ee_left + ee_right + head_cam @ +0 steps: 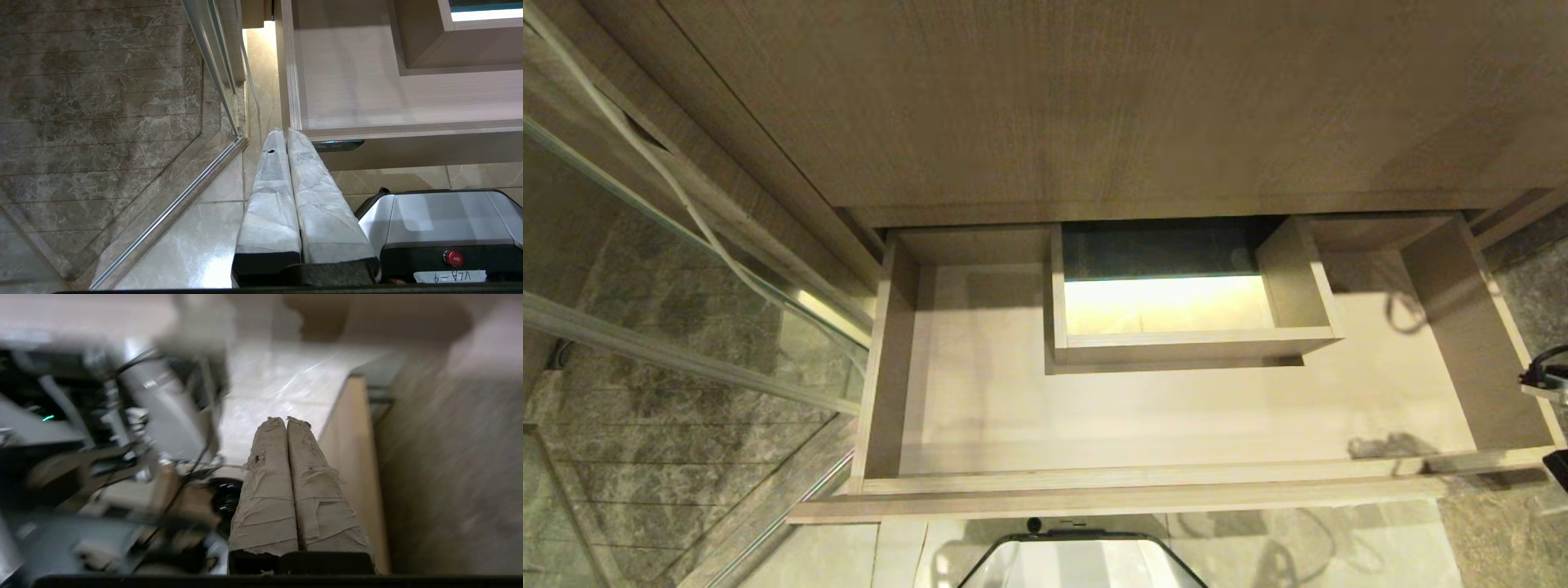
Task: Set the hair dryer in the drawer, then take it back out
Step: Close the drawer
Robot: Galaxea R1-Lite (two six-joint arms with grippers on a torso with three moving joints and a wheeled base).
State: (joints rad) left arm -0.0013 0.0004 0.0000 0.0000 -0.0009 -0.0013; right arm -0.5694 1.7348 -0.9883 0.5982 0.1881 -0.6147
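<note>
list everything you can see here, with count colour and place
drawer: one, light wood grain, pulled open below the cabinet front, nothing lying inside
boxed cut-out: one, same wood, at the mid-back of the drawer
cabinet panel: one, brown wood grain, above the drawer
glass partition: one, clear with a metal frame, left of the drawer
white cord: one, running along the glass frame
floor: grey marble behind the glass, pale tiles in front of the drawer
hair dryer: none in view
robot base: one, grey and black, red button, in front of the drawer
left claw: one, white-wrapped, shut, by the drawer's front left corner
right claw: one, wrapped, shut, empty, beside a wooden side panel
</note>
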